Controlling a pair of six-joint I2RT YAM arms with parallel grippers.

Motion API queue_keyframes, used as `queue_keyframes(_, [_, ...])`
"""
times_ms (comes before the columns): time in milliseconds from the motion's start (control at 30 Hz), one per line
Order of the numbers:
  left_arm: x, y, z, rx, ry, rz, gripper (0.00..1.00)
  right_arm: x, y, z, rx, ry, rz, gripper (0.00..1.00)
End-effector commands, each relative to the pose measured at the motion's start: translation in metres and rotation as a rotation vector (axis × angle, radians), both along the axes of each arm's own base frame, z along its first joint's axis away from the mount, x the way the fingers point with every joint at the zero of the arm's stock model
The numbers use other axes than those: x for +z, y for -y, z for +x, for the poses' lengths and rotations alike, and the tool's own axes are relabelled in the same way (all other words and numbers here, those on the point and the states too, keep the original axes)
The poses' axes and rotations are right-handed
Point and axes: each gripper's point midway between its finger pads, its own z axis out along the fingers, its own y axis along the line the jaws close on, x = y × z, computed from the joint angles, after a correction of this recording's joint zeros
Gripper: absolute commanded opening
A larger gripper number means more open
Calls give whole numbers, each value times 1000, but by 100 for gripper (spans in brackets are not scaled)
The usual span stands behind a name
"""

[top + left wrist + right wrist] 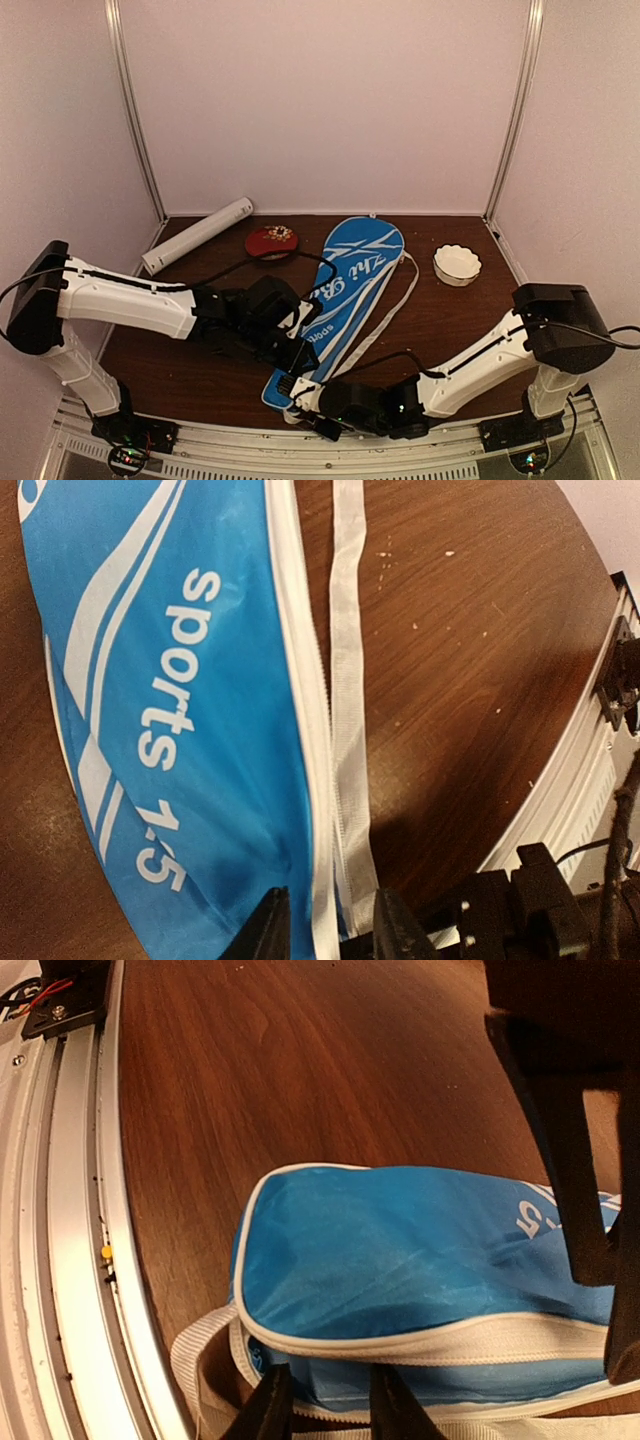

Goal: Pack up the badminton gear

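Where the left gripper (pixel 330 938) meets the racket bag (pixel 180 680), its two black fingers (pixel 268 932) stand only narrowly apart. The bag's white-piped long edge and the white strap (pixel 348 680) lie between them, but it is not clamped on that edge (the white word "sports" runs just beside the gripper). The right gripper (pixel 328 1408) is partly open in the same way at the bag's narrow rounded end, its fingers a little apart over blue cloth and the white zip edge. This is just inside the metal rail (pixel 70 1260) that lines the bench's near edge. Seen from above, the right arm lies low along that near edge and reaches leftward to the bag's end near the middle. The left arm comes in from the near left corner and reaches over the bag a little farther back. The bag lies flat on the brown bench (pixel 450 320), slanting from the middle of the near edge toward the middle of the far edge, wide head farthest, with its strap looping out on the right. The long white tube (pixel 197 235) lies aslant in the far left corner. A small red round dish (pixel 270 241) sits by the far edge between tube and bag. A white scalloped bowl (pixel 457 265) stands toward the far right corner, apart from the bag.
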Motion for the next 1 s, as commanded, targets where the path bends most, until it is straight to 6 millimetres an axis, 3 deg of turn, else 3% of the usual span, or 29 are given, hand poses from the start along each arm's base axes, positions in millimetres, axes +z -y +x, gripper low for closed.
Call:
queue_keyframes(0, [14, -2, -5, -44, 8, -43, 31, 5, 22, 13, -64, -25, -20, 31])
queue_keyframes(200, [14, -13, 11, -14, 32, -31, 17, 15, 37, 11, -71, -93, 35, 35])
queue_keyframes(400, [3, -4, 19, -53, 57, 37, 8, 39, 58, 18, -99, -149, 126, 35])
queue_keyframes(667, [-34, -5, 20, -68, 35, 176, 6, 65, 98, 68, -270, -277, 258, 32])
queue_keyframes(867, [-58, -31, 20, -34, 24, 321, 7, 80, 143, 128, -458, -365, 331, 30])
queue_keyframes(967, [-66, -46, 18, -24, 22, 379, 12, 92, 163, 154, -536, -353, 322, 30])
